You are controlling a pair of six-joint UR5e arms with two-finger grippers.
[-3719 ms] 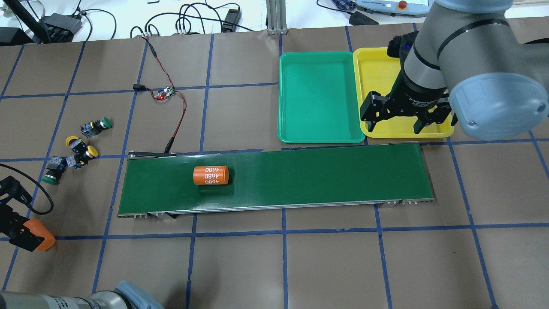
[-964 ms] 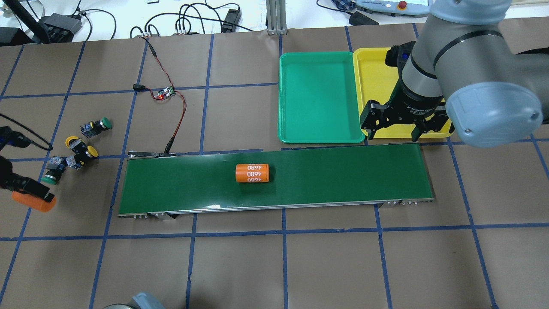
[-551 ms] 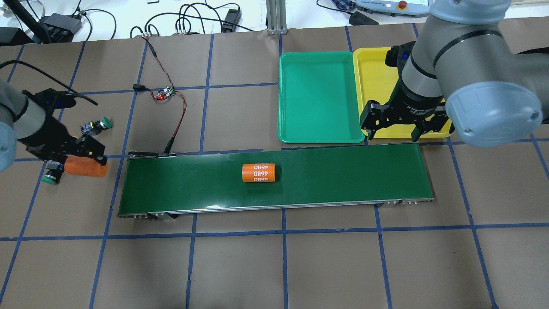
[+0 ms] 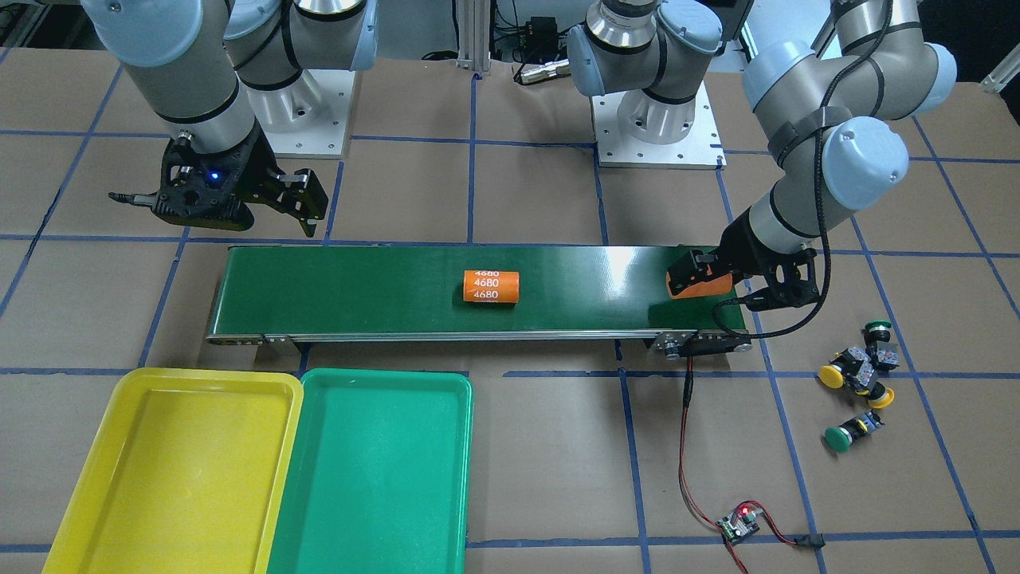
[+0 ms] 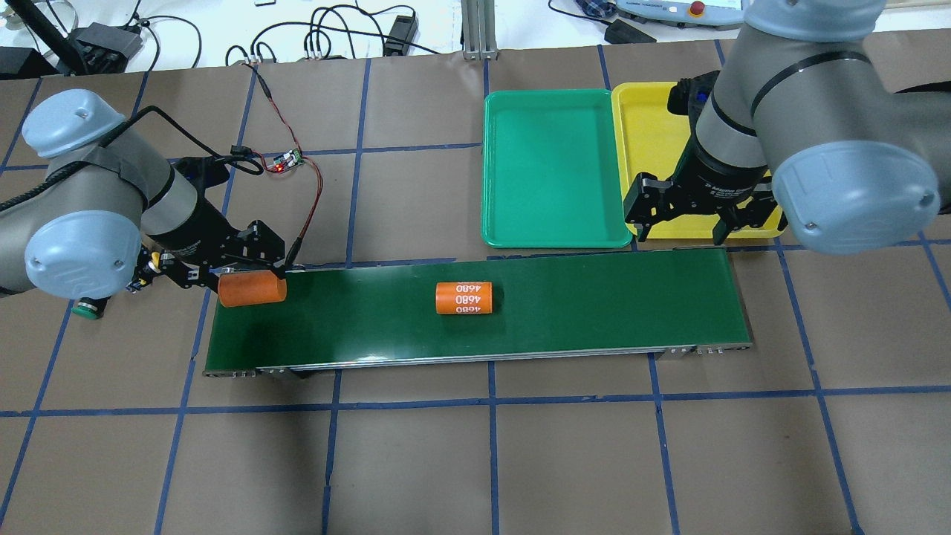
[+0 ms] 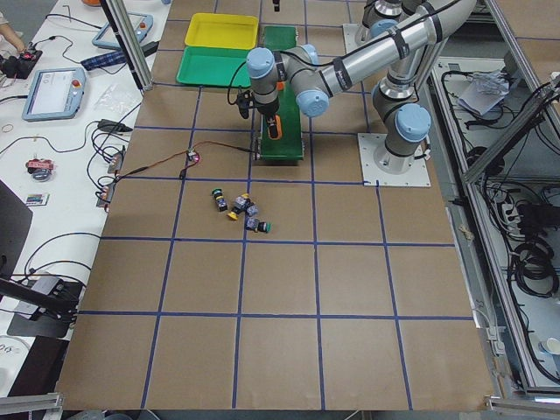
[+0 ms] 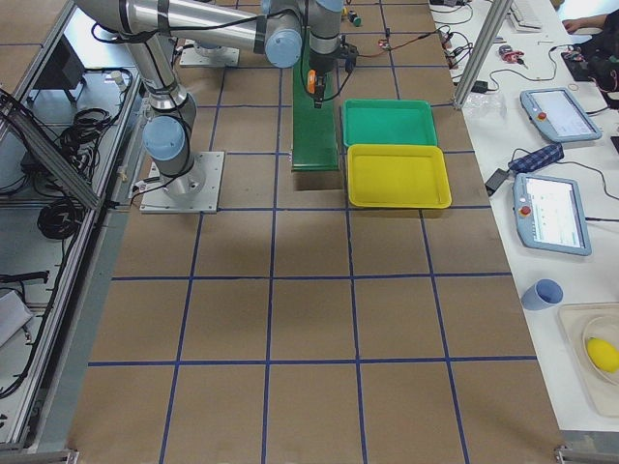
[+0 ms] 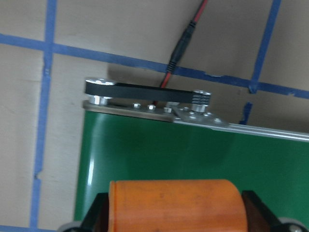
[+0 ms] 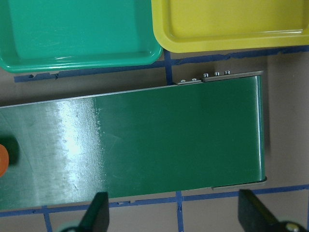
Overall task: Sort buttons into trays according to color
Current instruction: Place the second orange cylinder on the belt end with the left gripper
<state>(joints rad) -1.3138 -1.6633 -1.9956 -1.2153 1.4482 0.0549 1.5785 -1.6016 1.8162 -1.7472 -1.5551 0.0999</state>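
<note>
One belt (image 5: 579, 305) runs long across the table (image 5: 594, 461). Two arms are in, the left arm (image 5: 111, 193) and the right arm (image 5: 817, 111). Two trays, the green tray (image 4: 374, 470) and the yellow tray (image 4: 183, 462), sit rim to rim on the belt's far side. There are two orange cylinders and four buttons (image 4: 857, 375), two yellow-capped and two green.

All four buttons lie clustered on the table past the belt's left end, near the left gripper (image 4: 697, 281) but apart from it, and well apart from both trays.

That gripper is clamped on the plain cylinder (image 5: 252, 290) over the belt's left end, with the arm bent low. The 4680 cylinder (image 5: 463, 297) lies mid-belt. The right gripper (image 5: 680, 230) hangs spread wide, pointing down at the belt's right end by the trays' near rims.
</note>
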